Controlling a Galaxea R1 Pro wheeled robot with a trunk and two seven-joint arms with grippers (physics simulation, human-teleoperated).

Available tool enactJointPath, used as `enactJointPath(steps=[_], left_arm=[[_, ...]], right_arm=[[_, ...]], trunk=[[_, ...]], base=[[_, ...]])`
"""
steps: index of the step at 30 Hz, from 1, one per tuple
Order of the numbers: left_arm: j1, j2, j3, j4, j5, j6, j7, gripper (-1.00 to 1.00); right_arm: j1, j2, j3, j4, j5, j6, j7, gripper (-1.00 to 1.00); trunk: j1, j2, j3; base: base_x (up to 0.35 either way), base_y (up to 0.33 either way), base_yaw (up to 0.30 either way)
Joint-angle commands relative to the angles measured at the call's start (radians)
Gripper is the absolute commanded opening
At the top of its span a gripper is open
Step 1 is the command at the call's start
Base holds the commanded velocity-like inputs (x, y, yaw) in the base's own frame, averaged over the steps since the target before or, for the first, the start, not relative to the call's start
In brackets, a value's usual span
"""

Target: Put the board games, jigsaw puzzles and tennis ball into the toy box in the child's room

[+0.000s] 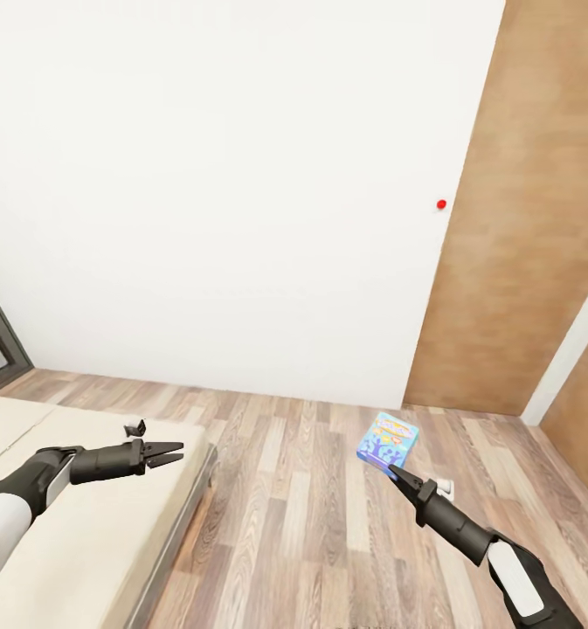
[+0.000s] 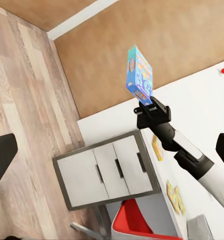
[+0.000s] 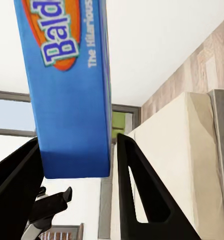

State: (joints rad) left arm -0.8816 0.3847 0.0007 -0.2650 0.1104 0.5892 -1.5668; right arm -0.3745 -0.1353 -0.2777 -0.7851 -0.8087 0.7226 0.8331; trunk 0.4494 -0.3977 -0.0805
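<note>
Blue board game box [image 1: 387, 439] with colorful cartoon print, held up off the floor in the right gripper [image 1: 392, 471], tilted.

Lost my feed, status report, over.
Right hand shut on blue board game. Left hand open, empty, over bed. Facing white wall; toy box unseen.

We see the bed [image 1: 84, 524] cut off at the head view's left and bottom edges, the blue board game [image 3: 67, 85] cropped at the right wrist view's top with its title partly readable, its lower corner hidden behind the right gripper [image 1: 391, 470] from the head.
</note>
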Motion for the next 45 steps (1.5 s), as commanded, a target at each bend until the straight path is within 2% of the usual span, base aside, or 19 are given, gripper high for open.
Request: enactJointPath(steps=[1,45], left_arm=[[0.000,0.000,-0.001,0.000,0.000,0.011,-0.004,1.00],[0.000,0.000,-0.002,0.000,0.000,0.011,-0.004,1.00]], right_arm=[[-0.001,0.000,-0.001,0.001,-0.007,0.008,0.001,-1.00],[-0.003,-0.001,-0.006,0.000,-0.007,0.010,0.001,-1.00]], trunk=[[0.001,-0.002,-0.002],[0.001,-0.002,-0.002]], base=[[0.000,0.000,-0.281],[0.000,0.000,-0.281]])
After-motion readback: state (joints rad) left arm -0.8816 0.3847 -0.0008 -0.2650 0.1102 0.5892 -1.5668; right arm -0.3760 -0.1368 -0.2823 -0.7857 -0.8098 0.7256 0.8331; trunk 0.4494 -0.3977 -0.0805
